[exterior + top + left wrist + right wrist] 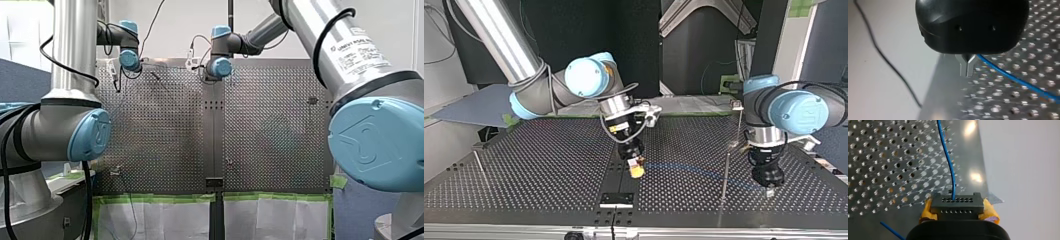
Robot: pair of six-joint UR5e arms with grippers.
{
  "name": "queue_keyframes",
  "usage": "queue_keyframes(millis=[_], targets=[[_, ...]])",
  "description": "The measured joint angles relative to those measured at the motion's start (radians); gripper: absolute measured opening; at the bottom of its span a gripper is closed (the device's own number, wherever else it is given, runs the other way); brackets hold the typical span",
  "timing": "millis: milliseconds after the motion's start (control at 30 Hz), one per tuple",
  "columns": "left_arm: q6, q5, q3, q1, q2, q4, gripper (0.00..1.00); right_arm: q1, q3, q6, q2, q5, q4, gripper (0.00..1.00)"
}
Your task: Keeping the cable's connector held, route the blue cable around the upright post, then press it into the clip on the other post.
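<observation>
In the right wrist view my right gripper [958, 211] is shut on a black connector [957, 205], gripped between its yellow pads [926, 211]. The blue cable [947, 157] leaves the connector and runs ahead over the perforated table [885, 170]. In the top view the blue cable [694, 171] stretches low from my right gripper [636, 167] to my left gripper [768, 191]. It passes a thin upright post [726, 170]; on which side I cannot tell. A taller post [739, 125] behind carries a clip [737, 104]. My left gripper [967, 67] has its metal fingers shut on the blue cable [1018, 80].
Another thin post [479, 162] stands at the top view's left. A black bracket [617, 199] sits at the table's near edge in that view. A black wire [885, 57] lies off the table's edge beside my left gripper.
</observation>
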Motion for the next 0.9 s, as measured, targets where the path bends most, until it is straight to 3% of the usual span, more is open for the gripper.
queue_keyframes(millis=[333, 900], targets=[[0.0, -0.01, 0.0, 0.005, -0.061, 0.003, 0.0, -0.011, 0.0, -0.016, 0.019, -0.007, -0.001, 0.0], [-0.033, -0.018, 0.0, -0.018, -0.128, -0.016, 0.0, -0.007, 0.02, -0.034, 0.058, -0.004, 0.022, 0.0]])
